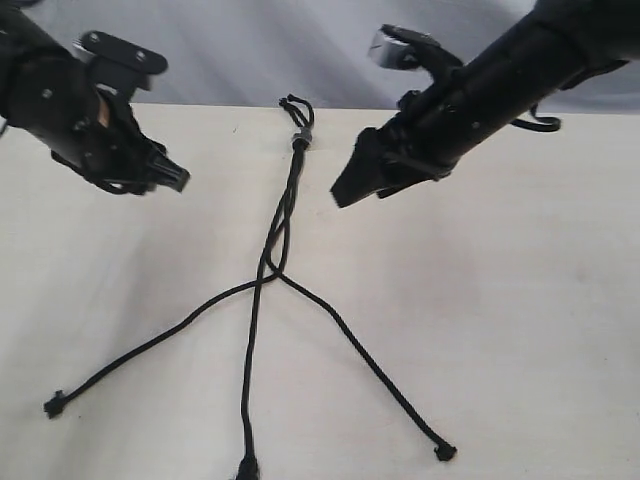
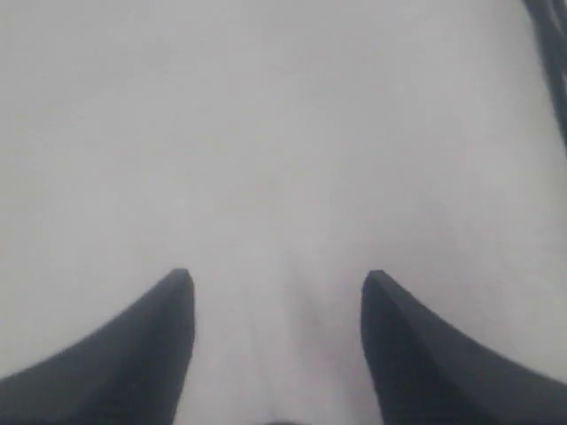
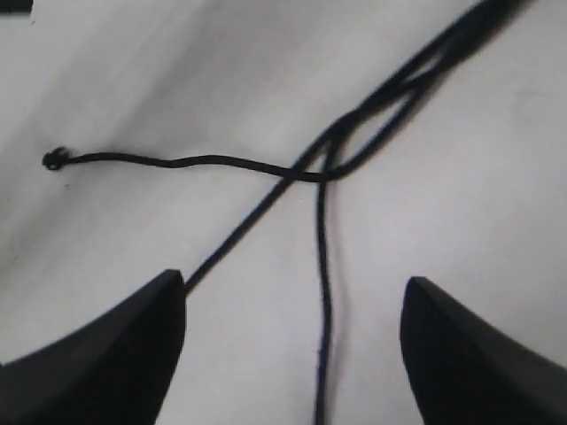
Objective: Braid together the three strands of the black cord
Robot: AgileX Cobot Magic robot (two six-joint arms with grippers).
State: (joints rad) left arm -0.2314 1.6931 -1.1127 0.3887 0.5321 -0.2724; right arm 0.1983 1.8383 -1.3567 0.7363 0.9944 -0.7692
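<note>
The black cord lies on the pale table, its short loops (image 1: 295, 103) and grey band (image 1: 300, 137) at the far end. Below the band the three strands run loosely twisted to a crossing (image 1: 272, 265), then fan out to knots at the left (image 1: 53, 405), middle (image 1: 247, 468) and right (image 1: 445, 452). My left gripper (image 1: 175, 175) hovers left of the cord, open over bare table (image 2: 276, 276). My right gripper (image 1: 345, 190) hangs right of the twisted part, open (image 3: 292, 280). The crossing (image 3: 319, 173), a knotted end (image 3: 55, 159) and a strand (image 3: 323, 292) lie below its fingers.
The table's far edge (image 1: 220, 105) runs just behind the cord's loops, with a grey backdrop beyond it. A blurred dark shape (image 2: 554, 35) shows at the corner of the left wrist view. Both arms hang above the table's far half.
</note>
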